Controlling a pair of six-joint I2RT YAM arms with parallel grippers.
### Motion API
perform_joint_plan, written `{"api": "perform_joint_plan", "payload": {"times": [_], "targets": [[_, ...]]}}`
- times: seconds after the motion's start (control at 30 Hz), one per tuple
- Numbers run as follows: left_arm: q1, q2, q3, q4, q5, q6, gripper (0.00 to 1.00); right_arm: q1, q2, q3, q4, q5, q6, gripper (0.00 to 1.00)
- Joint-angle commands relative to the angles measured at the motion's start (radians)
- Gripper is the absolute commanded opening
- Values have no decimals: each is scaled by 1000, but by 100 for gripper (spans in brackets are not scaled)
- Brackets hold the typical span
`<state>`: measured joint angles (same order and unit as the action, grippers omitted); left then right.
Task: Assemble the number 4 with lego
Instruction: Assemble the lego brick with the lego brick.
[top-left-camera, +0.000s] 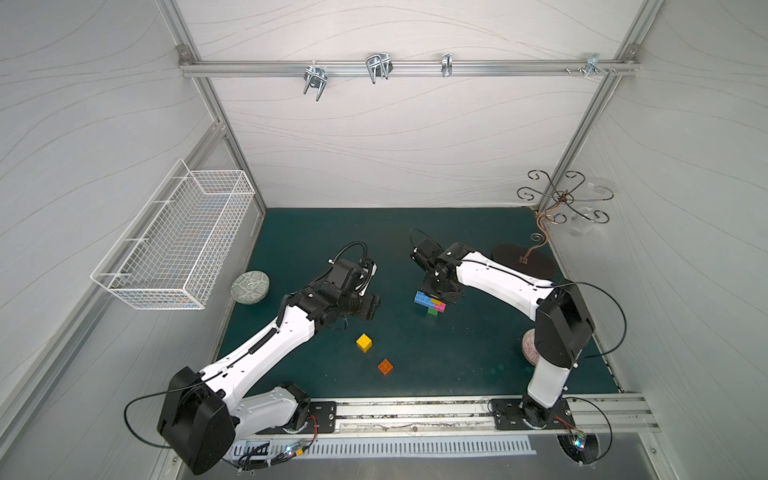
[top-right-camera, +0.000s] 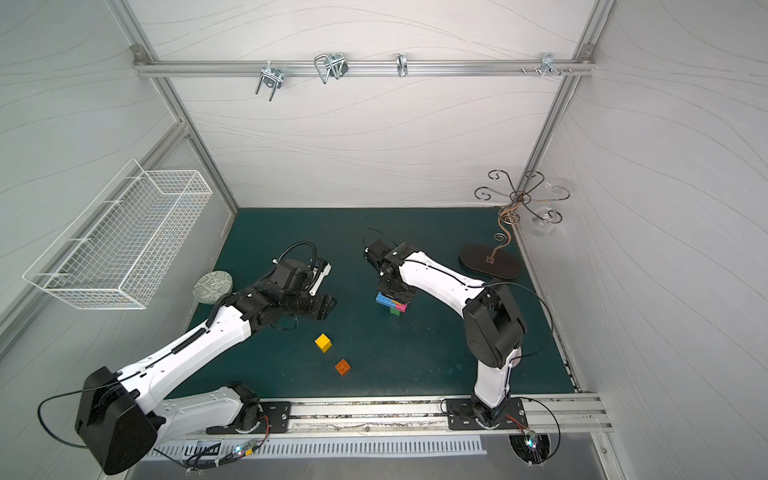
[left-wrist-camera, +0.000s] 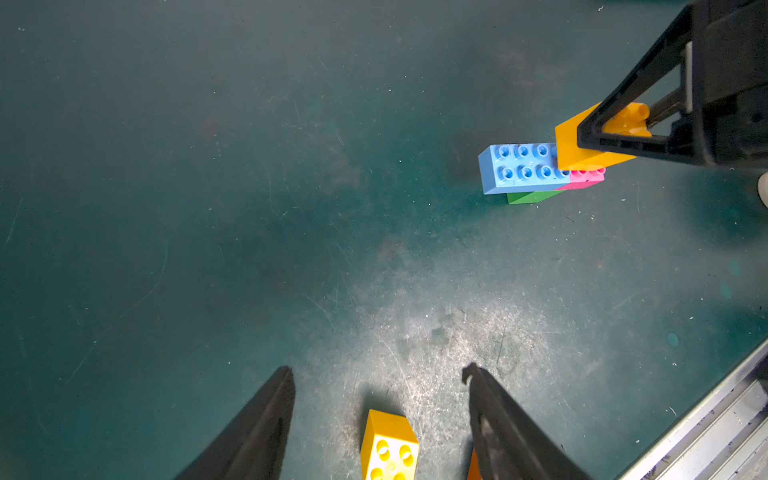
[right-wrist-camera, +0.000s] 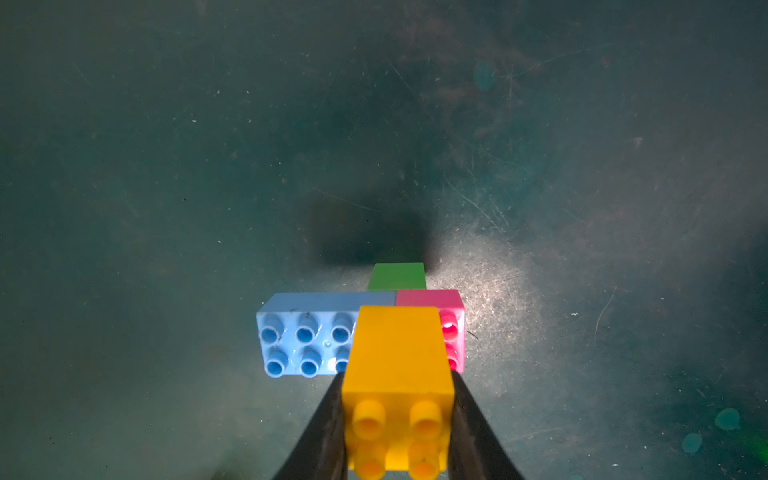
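- Clamping hard: the right pincer is closed on a yellow brick, one jaw on each side, studs facing the wrist cam.
- That brick sits over the join of the blue brick & pink brick, w/ the green brick underneath as the foot.
- The whole cluster stands just right of centre on the surface.
- Progress, my read: four of six bricks are in or at the build, so approx two-thirds done. This looks like the pressing-on step for the yellow.
- Left to do: the spare yellow brick & orange brick lie nearer & left of the cluster, apart from each other, neither joined.
- The left pincer has its jaws apart w/ nothing in them, hanging over the spare yellow brick. Prob the next pick, but that's only a guess.
- Can't tell if the gripped yellow is fully clicked onto the studs or just resting on them; no view shows that seam.
- In both top views the right pincer covers most of that brick.
- The left wrist view cuts the spare yellow off at the frame edge, and the orange is a mere sliver behind a jaw.
- A patterned bowl sits far left; a second bowl is half hidden behind the right arm.
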<state>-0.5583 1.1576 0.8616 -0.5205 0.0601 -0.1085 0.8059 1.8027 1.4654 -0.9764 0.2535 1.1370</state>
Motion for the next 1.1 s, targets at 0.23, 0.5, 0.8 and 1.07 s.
{"api": "perform_joint_plan", "payload": {"times": [0.23, 0.5, 0.8, 1.07], "targets": [[4, -16, 7, 32, -8, -7, 69, 8, -16, -20, -4, -3, 21, 0], [3, -16, 8, 31, -5, -7, 69, 8, -22, -37, -5, -16, 32, 0], [3, -20, 7, 31, -5, -7, 69, 11, -39, -50, 17, -6, 35, 0], [4, -19, 7, 29, -6, -7, 69, 11, -63, -66, 37, 4, 36, 0]]}}
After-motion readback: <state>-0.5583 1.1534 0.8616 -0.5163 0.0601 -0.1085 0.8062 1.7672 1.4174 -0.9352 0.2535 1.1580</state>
